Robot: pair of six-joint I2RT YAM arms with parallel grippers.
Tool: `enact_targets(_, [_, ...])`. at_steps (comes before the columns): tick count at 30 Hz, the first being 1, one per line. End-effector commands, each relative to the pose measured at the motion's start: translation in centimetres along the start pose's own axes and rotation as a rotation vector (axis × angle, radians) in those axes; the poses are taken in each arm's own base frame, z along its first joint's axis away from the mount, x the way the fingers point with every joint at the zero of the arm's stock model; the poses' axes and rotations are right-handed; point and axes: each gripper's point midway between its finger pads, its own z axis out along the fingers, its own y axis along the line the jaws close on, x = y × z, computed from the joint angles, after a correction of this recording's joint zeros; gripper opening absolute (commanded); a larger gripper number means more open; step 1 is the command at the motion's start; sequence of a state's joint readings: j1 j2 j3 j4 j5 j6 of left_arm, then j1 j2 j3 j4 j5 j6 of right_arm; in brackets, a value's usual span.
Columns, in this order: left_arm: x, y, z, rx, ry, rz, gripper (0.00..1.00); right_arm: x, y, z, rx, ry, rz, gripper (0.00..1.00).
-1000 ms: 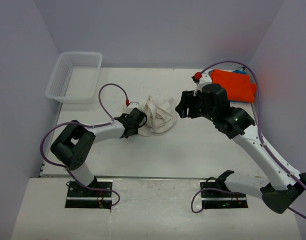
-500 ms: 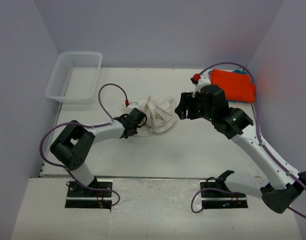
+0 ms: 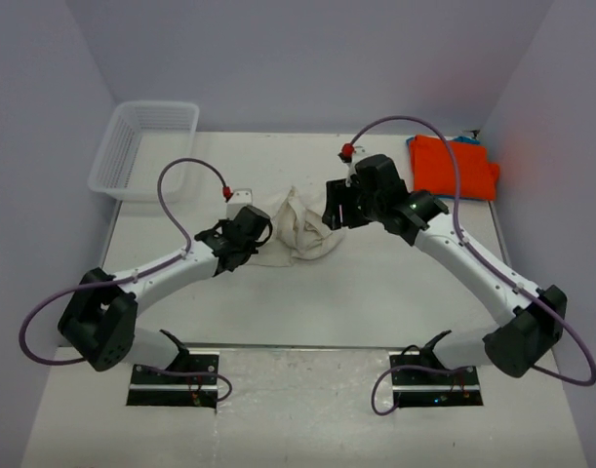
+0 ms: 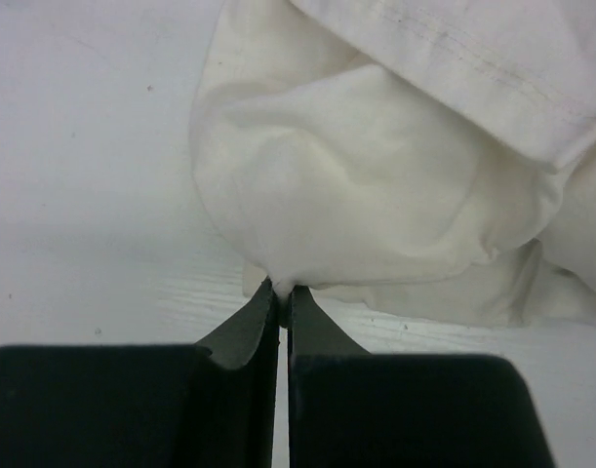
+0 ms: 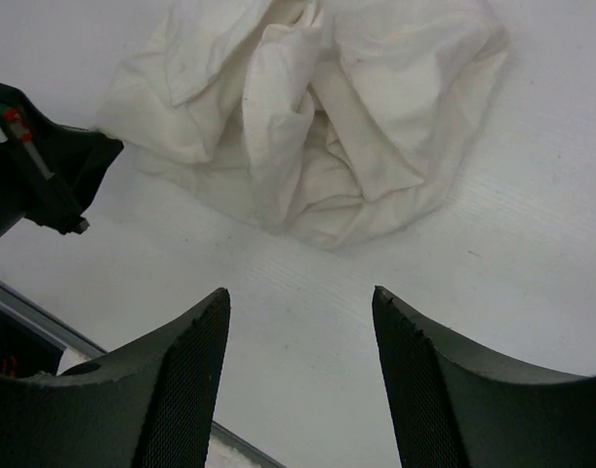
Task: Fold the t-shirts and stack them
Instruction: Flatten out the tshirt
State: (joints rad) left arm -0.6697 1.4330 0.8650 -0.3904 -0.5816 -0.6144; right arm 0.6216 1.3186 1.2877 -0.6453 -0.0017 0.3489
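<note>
Cream t-shirt (image 3: 302,232) crumpled mid-worktop (image 3: 376,297), left edge now pinched by the left hand (image 4: 283,291), just snapped shut. Right hand (image 5: 298,294) swung in above it, jaws wide, empty. Likely ready for spreading flat.

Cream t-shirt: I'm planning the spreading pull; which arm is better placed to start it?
Left, probably: the left gripper is shut on the cream t-shirt's edge, while the right gripper hangs open near it, holding nothing.

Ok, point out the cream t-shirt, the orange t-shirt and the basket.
cream t-shirt (image 3: 302,232): top view, middle of the crumpled heap.
orange t-shirt (image 3: 478,171): top view, right part of its flat top.
basket (image 3: 146,188): top view, its near wall.
</note>
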Motion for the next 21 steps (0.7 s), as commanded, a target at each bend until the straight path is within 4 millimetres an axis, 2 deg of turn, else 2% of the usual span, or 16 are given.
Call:
enact_targets(1, [-0.1, 1.8, -1.7, -0.029, -0.015, -0.066, 0.00, -3.3, 3.2, 1.3, -0.138, -0.035, -0.038, 0.62])
enact_targets(2, [-0.1, 1.9, -2.0, -0.024, -0.017, -0.073, 0.00, -2.9, 3.6, 3.0, -0.153, 0.010, -0.039, 0.63])
enact_targets(3, [0.3, 2.2, -2.2, -0.028, -0.009, -0.071, 0.00, -3.9, 4.9, 3.0, -0.193, 0.009, -0.041, 0.63])
enact_targets(5, [0.2, 2.7, -2.8, -0.030, -0.014, -0.084, 0.00, -3.5, 5.5, 5.0, -0.204, 0.056, -0.041, 0.65])
enact_targets(7, [0.3, 3.0, -3.3, -0.023, -0.011, -0.091, 0.00, -4.5, 7.0, 5.7, -0.250, 0.048, -0.042, 0.65])
enact_targets(8, [0.5, 3.0, -3.3, -0.021, -0.005, -0.090, 0.00, -3.9, 7.1, 7.0, -0.251, 0.085, -0.034, 0.65])
enact_targets(10, [0.6, 3.1, -3.5, -0.016, -0.002, -0.095, 0.00, -4.7, 8.2, 7.6, -0.284, 0.085, -0.032, 0.65])
enact_targets(15, [0.7, 3.0, -3.9, 0.004, 0.001, -0.105, 0.00, -3.7, 9.6, 11.5, -0.294, 0.162, -0.039, 0.64])
enact_targets(18, [0.9, 3.0, -4.0, 0.014, 0.006, -0.108, 0.00, -2.8, 10.3, 13.2, -0.298, 0.207, -0.045, 0.63])
enact_targets(21, [1.3, 3.0, -4.0, 0.021, 0.013, -0.109, 0.00, -1.8, 11.5, 14.0, -0.307, 0.229, -0.065, 0.63])
